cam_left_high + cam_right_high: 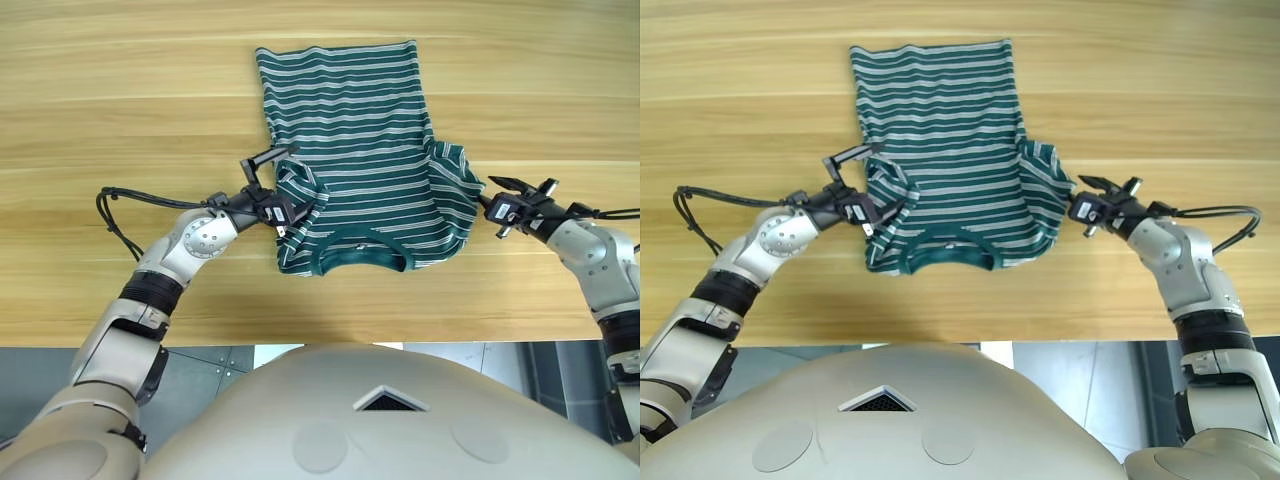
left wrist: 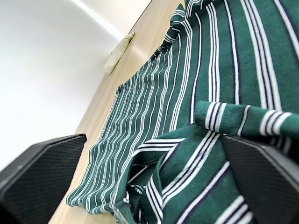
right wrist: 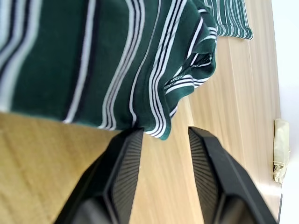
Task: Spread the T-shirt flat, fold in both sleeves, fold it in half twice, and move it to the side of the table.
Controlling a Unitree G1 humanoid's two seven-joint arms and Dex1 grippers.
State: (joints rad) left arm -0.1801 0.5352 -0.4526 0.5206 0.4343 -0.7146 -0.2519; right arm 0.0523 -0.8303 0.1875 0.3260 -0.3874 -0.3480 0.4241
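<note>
Lying flat mid-table (image 1: pixel 100 80), collar nearest the robot, the shirt (image 1: pixel 345 120) looks folded at the left sleeve only, with the right sleeve, both halvings and the move aside left; the left gripper (image 1: pixel 290 180) gapes wide around the left sleeve (image 1: pixel 303 192), clamping nothing, and the right gripper (image 1: pixel 488 190) stands open, empty, beside the right sleeve (image 1: pixel 455 175).

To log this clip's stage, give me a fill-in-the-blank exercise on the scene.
The T-shirt is striped white and ____. It lies on a ____ table. Its collar points ____ the robot. The left pincer and right pincer are both ____.
Missing: green; wooden; toward; open.
</note>
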